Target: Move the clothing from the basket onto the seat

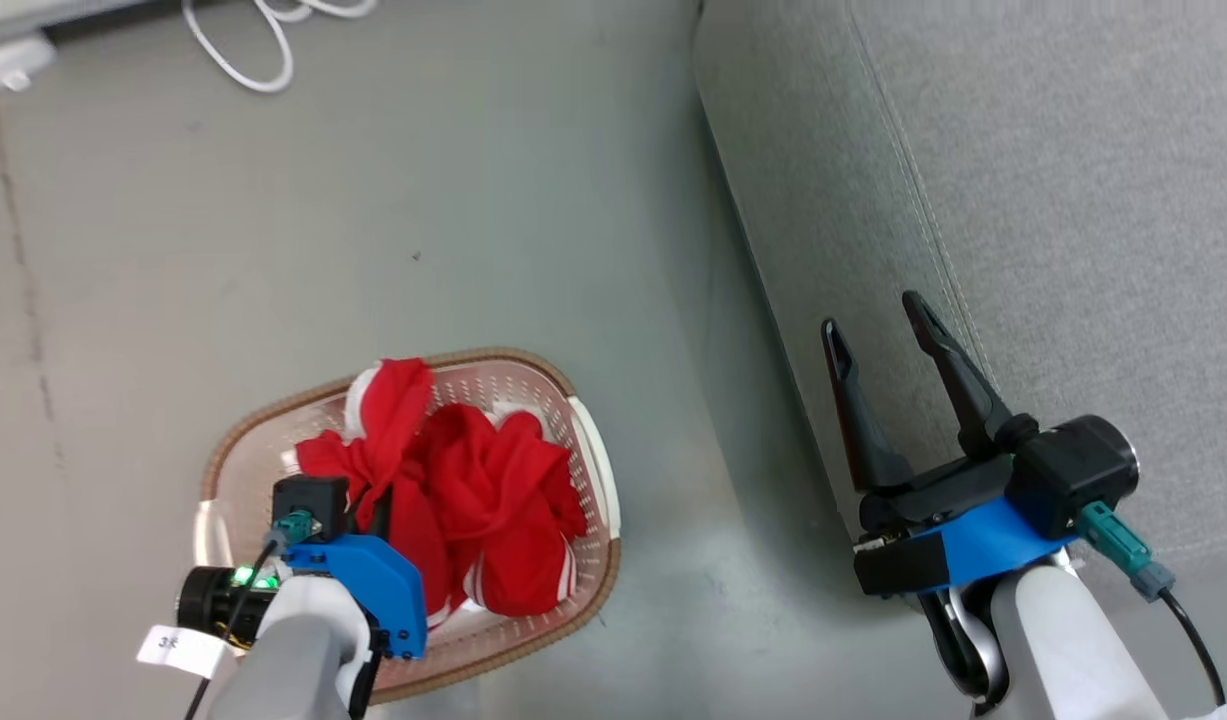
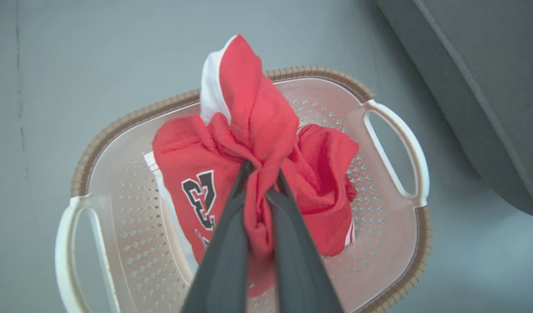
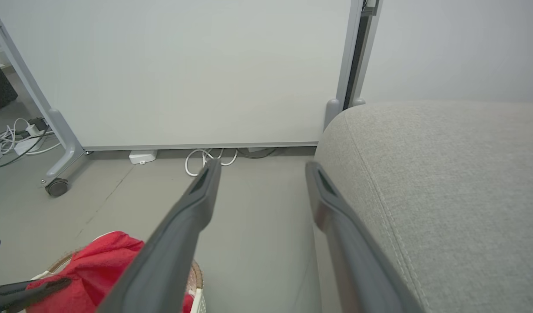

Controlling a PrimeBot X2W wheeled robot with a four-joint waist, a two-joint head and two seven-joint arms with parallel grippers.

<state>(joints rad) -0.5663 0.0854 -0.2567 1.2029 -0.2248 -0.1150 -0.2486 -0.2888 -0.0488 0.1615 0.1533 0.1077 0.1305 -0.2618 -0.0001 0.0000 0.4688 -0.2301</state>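
Left wrist view shows my left tool [image 2: 263,170] pinching a fold of the red clothing [image 2: 253,113], which lies in the basket [image 2: 114,130]; my right tool [image 1: 873,315] hangs spread by the seat [image 1: 1073,200].

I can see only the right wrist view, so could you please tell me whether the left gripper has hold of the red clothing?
Observer: Yes. In the left wrist view the left gripper is shut on a bunched fold of the clothing.
Operator: Thank you. Where is the rest of the fabric?
Observer: The head view shows it heaped inside the basket, with none of it on the floor.
Operator: And is the basket pushed up against the seat?
Observer: No. In the head view a strip of bare floor separates the basket from the seat, which lies to the robot's right.
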